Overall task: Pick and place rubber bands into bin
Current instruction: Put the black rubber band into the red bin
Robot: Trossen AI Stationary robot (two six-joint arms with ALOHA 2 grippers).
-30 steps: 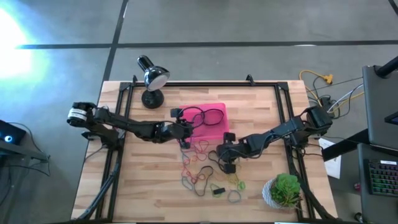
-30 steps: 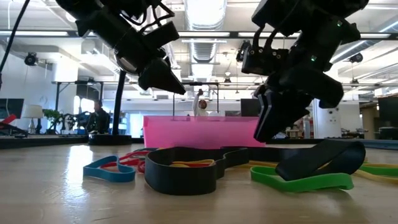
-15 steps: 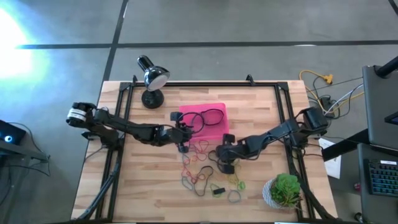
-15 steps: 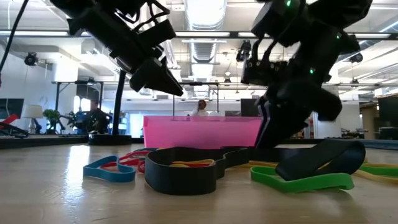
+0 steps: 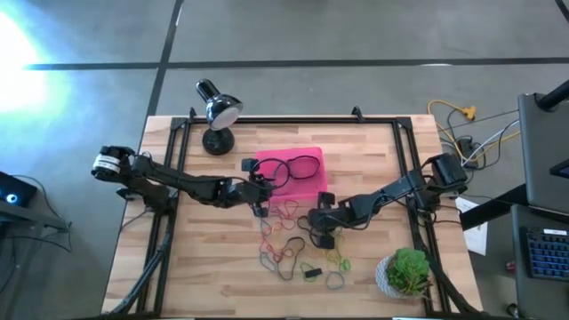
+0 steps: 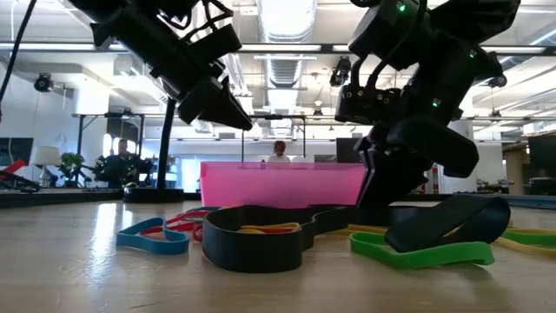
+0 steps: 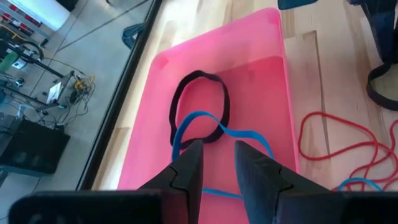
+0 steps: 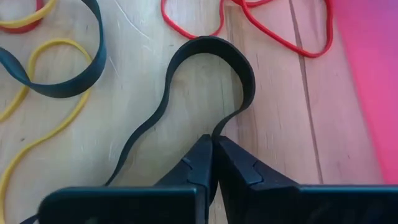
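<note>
The right pincer point(image 8: 212, 149) is pressed together, pinching a wide black rubber band point(image 8: 186, 93) that lies flat on the worktop point(image 8: 149, 106). The band looks light and floppy, so it will droop. The pink bin point(image 5: 307, 163) sits just beyond. The left pincer point(image 7: 216, 163) hangs spread over the bin.

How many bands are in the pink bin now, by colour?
black band: 1
blue band: 1
Total in the bin: 2, as far as the left wrist view shows it.
</note>
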